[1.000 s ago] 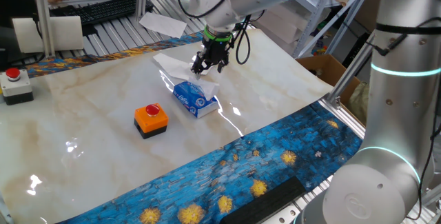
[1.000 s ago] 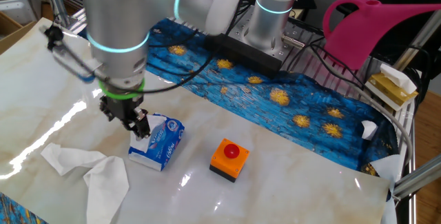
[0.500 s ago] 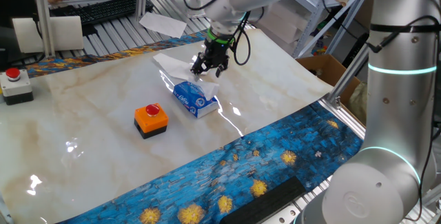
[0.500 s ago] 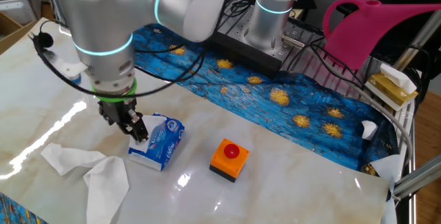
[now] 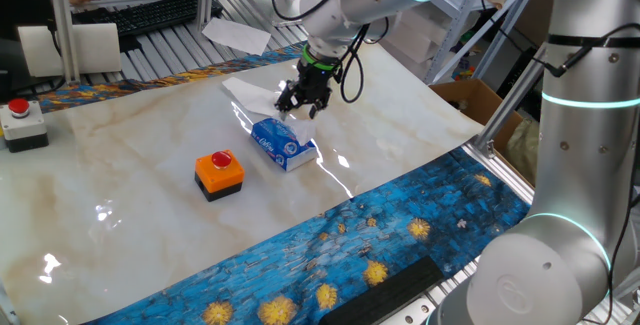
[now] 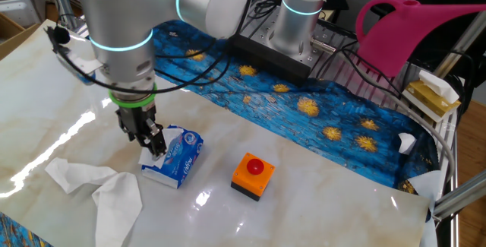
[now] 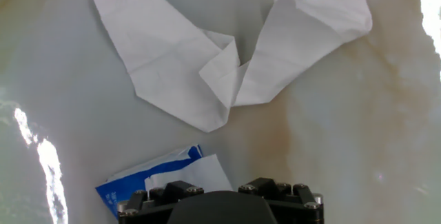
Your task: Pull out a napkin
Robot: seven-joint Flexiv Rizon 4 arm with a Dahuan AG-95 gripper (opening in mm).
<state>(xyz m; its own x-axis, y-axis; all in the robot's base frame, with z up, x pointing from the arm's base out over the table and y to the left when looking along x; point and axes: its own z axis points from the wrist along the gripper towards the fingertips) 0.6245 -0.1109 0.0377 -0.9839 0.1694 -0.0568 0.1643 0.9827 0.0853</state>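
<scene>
- Gripper (image 6: pixel 153 146) points down at one end of the blue carton (image 6: pixel 177 156), fingertips right at its top edge. The jaws stand wide open; no clear hold on anything.
- Hand view: the gripper's two black fingers show at bottom, a gap between them. Carton corner sits just above it, w/ a bit of white napkin (image 7: pixel 200 172) sticking out of the carton.
- Carton lies flat on the marble table (image 5: pixel 130 155), white print on its top.
- Two loose tissues (image 7: pixel 227 58), crumpled and overlapping, lie on the table just beyond the carton, on the side away from the orange box.
- Orange box (image 5: pixel 218 174) w/ red button stands near the carton's other side, apart from it.
- Blue starry cloth (image 6: pixel 319 110) runs along the table edge by the arm's base.
- Pink watering can (image 6: pixel 414 30) sits on a rack, well apart.
</scene>
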